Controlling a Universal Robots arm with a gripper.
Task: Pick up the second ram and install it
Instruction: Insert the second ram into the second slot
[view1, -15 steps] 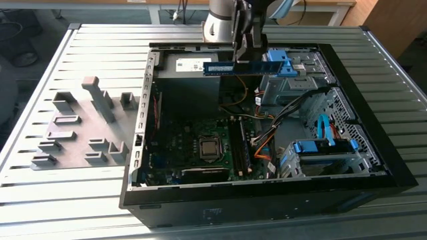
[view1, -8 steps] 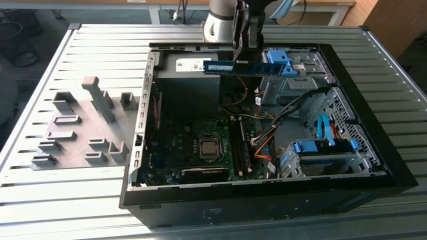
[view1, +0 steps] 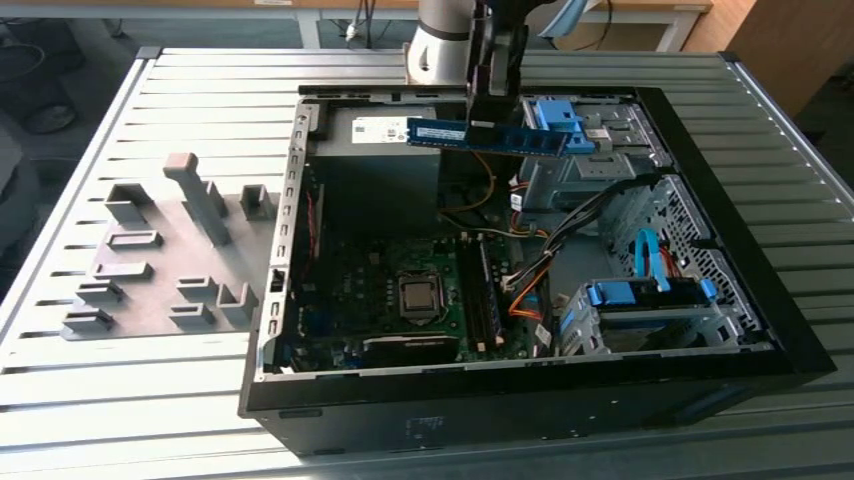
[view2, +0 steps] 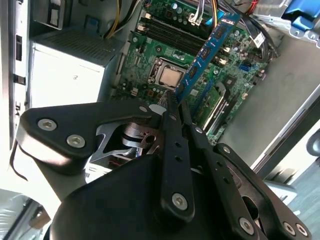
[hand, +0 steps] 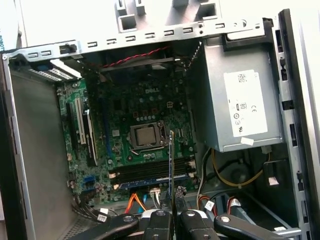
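The gripper (view2: 172, 107), jaws clamped on the ram (view1: 487, 136), hangs above the case (view1: 747, 300); keep it square to the slot.

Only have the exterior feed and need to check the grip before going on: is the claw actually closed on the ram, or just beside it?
Observer: Closed on it. In the exterior view the claw pinches the ram near its middle, and the rest sticks out free on both sides.
Operator: How does the stick sit against the memory slots?
Observer: In the first wrist view the ram shows edge-on, and its line crosses the long memory slots beside the processor socket rather than running along them. I cannot tell whether any slot is already filled.
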